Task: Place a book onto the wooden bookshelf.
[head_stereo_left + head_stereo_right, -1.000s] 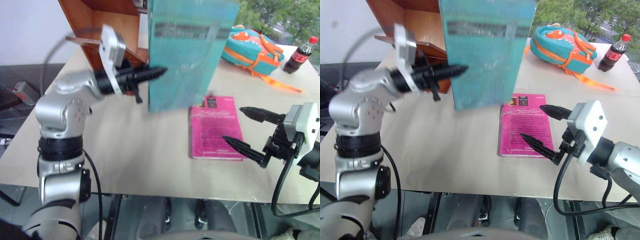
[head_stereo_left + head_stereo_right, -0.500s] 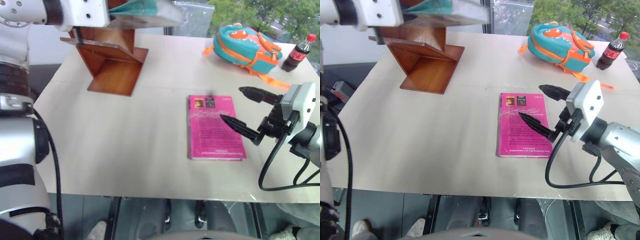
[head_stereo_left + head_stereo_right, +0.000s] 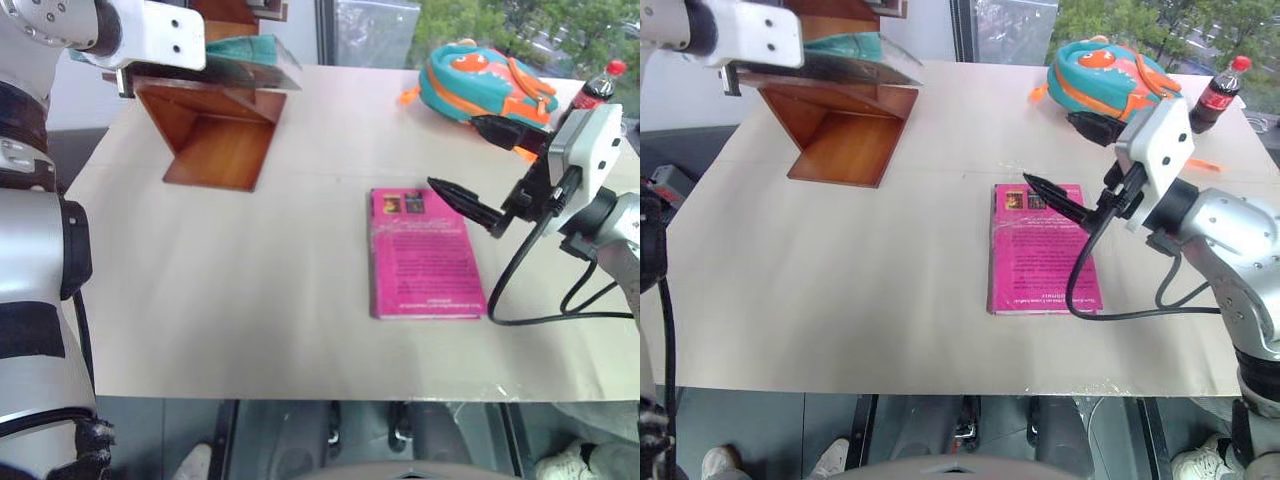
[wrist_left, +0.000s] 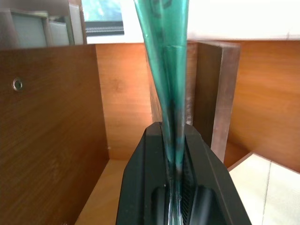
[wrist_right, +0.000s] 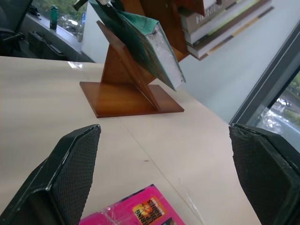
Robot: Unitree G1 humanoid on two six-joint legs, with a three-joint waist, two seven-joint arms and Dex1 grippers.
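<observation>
Head views: far left, we see the book point(image 3: 240, 55) lying tilted across the wooden bookshelf point(image 3: 215, 135), our left gripper point(image 4: 174, 154) out at that end. Right gripper point(image 3: 478, 165) hangs spread wide, empty, above the pink book point(image 3: 425, 255).

Left wrist: jaws clenched on the book's edge, boards close around it.

Right wrist: book overhangs the sloping board. We judge that released here it could slide off.
</observation>
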